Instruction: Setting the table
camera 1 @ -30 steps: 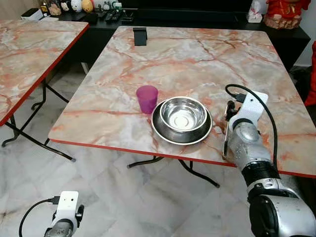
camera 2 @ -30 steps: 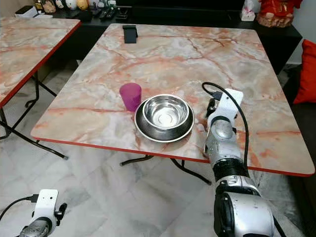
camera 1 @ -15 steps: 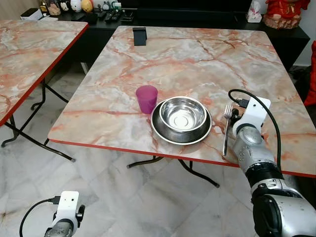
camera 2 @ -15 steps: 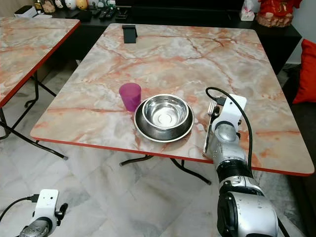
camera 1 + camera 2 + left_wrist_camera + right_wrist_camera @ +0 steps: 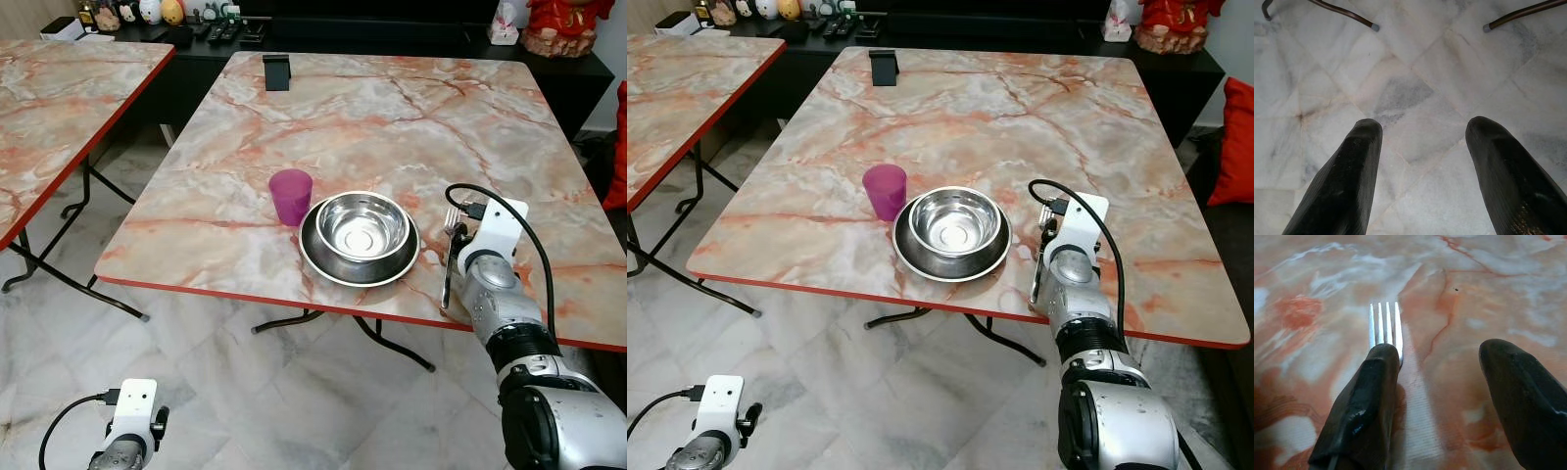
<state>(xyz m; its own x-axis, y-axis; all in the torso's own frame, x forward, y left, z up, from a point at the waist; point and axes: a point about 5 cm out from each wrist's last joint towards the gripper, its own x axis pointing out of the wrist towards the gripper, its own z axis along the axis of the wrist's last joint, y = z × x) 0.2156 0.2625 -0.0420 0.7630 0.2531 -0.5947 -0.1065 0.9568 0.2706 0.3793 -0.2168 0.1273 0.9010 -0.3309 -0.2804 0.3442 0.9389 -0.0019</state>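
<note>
Fork (image 5: 1384, 328) — flat on table (image 5: 372, 117) | right fingers (image 5: 1364, 416) spread wide — one over its handle

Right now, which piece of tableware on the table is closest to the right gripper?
The fork, lying flat beside the right gripper, right of the steel bowl; the purple cup stands beyond the bowl.

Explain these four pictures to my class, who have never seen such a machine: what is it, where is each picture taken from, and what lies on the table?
It is a walking robot with two silver arms. Two pictures come from cameras in its head, two from its wrists. On the marble table stand a purple cup and a steel bowl on a plate. A fork lies right of them. The right gripper is open over the fork, one finger covering its handle. The left gripper hangs open above the floor.
</note>
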